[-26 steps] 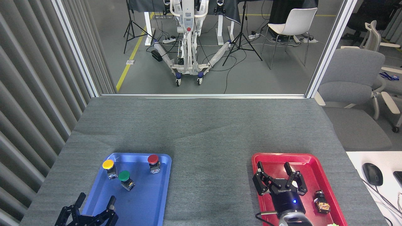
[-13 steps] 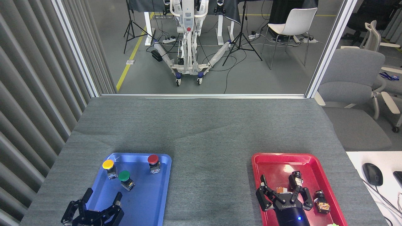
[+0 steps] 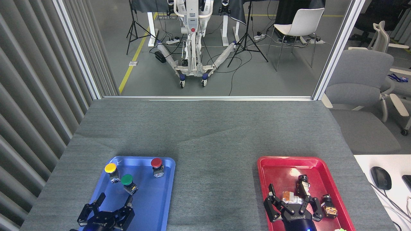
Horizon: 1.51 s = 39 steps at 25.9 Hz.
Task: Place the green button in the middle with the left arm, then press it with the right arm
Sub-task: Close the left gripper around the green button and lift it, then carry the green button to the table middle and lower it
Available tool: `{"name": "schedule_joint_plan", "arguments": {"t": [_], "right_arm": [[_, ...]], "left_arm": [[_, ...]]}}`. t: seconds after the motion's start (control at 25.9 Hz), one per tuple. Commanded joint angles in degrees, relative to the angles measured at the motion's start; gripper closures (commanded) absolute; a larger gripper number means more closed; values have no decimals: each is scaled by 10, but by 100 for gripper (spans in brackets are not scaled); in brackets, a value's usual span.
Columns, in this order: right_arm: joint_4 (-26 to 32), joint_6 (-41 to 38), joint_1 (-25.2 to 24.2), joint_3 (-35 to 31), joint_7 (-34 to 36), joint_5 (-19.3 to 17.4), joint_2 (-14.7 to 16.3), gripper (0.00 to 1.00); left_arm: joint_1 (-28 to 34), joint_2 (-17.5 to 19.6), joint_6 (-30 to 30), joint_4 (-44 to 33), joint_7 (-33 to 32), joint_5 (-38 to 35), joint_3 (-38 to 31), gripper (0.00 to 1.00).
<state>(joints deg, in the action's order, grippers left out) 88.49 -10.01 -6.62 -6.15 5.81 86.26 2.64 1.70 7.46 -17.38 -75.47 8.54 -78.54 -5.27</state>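
The green button point(image 3: 127, 182) stands upright in the blue tray point(image 3: 151, 205), between a yellow-capped button point(image 3: 111, 170) and a red-capped button point(image 3: 157, 165). My left gripper point(image 3: 115, 200) is open, just below the green button at the tray's near end, nothing between its fingers. The middle point(image 3: 213, 179) is bare grey cloth between the two trays. My right gripper point(image 3: 291, 196) is open over the near part of the red tray point(image 3: 276, 165), holding nothing.
In the red tray lie small switch parts point(image 3: 301, 184), one point(image 3: 329, 207) near its right rim. A white desk with a mouse point(image 3: 380, 178) adjoins the table's right edge. Grey slatted wall runs along the left.
My left gripper has moved forward and right over the blue tray toward the green button. My right gripper has drawn back toward the near edge, uncovering parts in the red tray.
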Motion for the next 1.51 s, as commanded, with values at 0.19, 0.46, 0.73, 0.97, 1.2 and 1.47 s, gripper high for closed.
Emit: {"name": "schedule_joint_plan", "arguments": {"t": [0.19,0.46,0.73,0.97,1.2,1.47], "right_arm": [[-1,10,6,0,0,0,0,0],[-1,10,5,3,0,1,5,0],[-7,7,6,3,0,1,8,0],[-3,7,7,0,0,0,3,0],[-3,6,-8,2,19,3,5,0],[-2,6,0,4,21,7,11,0]], "left_arm": [[-50,-4,7,80,0,1,24,2],[-79,-3,9,125,-1,1,24,4],[-119,-1,-11,154,-4,2,32,14],[-129,3,-6,171,-5,3,36,34],[-139,3,-9,195,-3,4,36,63],[-130,33,-68,189,38,1,36,100]]}}
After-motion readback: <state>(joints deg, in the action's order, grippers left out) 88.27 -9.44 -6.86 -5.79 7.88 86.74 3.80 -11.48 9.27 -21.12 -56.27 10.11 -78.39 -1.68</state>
